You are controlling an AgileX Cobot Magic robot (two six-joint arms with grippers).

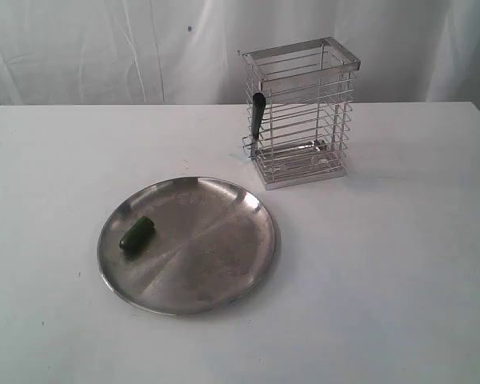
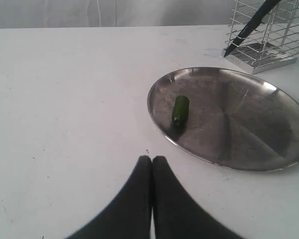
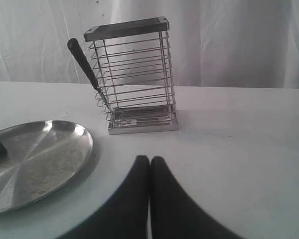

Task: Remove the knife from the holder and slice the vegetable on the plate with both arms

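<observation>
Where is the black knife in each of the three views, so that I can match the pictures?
Exterior view: the knife sticks out at the left side of the holder, handle up, behind the plate.
Left wrist view: the knife slants through the holder's wires, beyond the plate.
Right wrist view: its handle juts from the holder on the plate's side.
Shared landmark: the holder, visible in all three.

L gripper [image 2: 152, 159] & R gripper [image 3: 149, 159]: matte blk fingers [image 2: 132, 204], smooth, broad at base, curving in to narrow rounded tips.
</observation>
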